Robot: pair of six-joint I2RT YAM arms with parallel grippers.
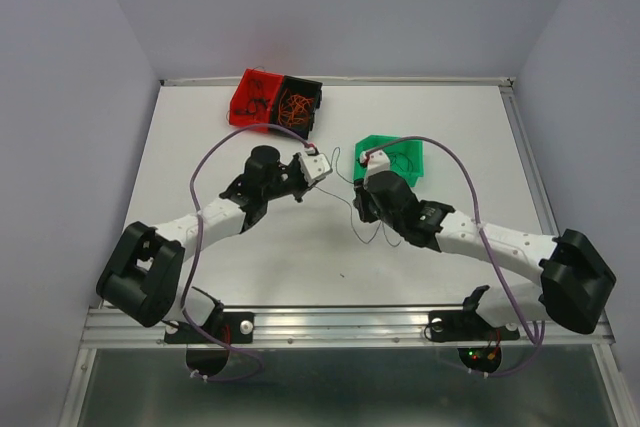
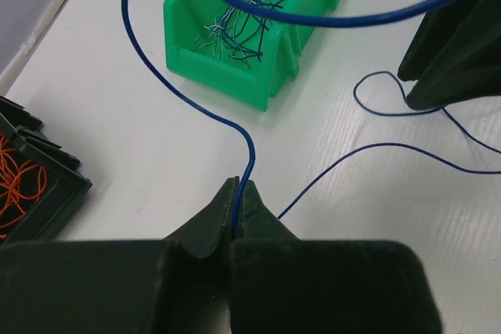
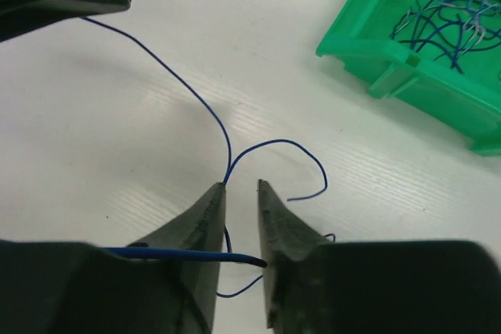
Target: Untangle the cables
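Between tips of the left tool (image 2: pixel 237 197) runs a pinched blue cable (image 2: pixel 250 158).

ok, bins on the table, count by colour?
red bin: 1
black bin: 1
green bin: 1
Total: 3 bins
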